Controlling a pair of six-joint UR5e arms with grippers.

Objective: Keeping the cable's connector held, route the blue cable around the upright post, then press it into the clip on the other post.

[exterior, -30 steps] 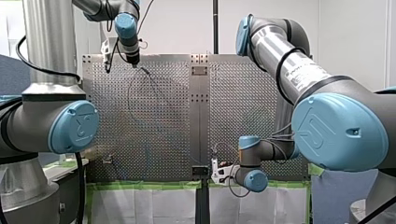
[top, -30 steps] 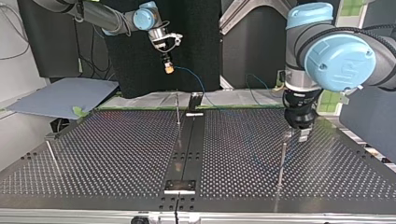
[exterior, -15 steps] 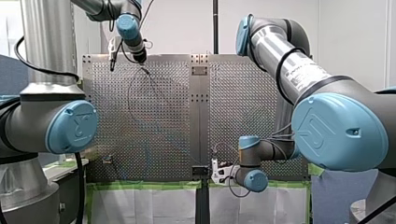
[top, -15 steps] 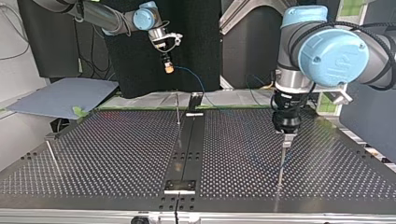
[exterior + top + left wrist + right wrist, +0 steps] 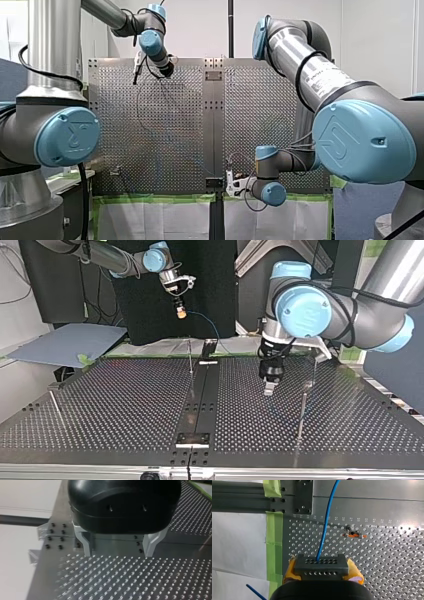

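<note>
- Blue cable [image 5: 325, 522] leaves the dark connector [image 5: 321, 566] and runs straight ahead of it, over the perforated bench [image 5: 387, 562].
- Right jaws are clenched on the connector; the yellow pads [image 5: 290, 571] press it from both sides.
- Seen in the top view, my right arm [image 5: 120, 260] holds the connector high above the far edge of the bench. The cable hangs from it, down and toward the view's right.
- One thin upright post [image 5: 190, 357] stands at the far middle of the bench, lower than the connector and apart from it.
- Left jaws are released: the two metal fingers [image 5: 86, 545] stand wide, and only the bench shows between them.
- My left arm [image 5: 320, 315] points down in the top view, with these jaws low over the bench. They are near a second post [image 5: 302, 412], at its left and not touching it.
- A small orange piece [image 5: 353, 535] sits on the bench beside the cable, apart from it.
- Green tape [image 5: 274, 530] runs along the edge of the bench.
</note>
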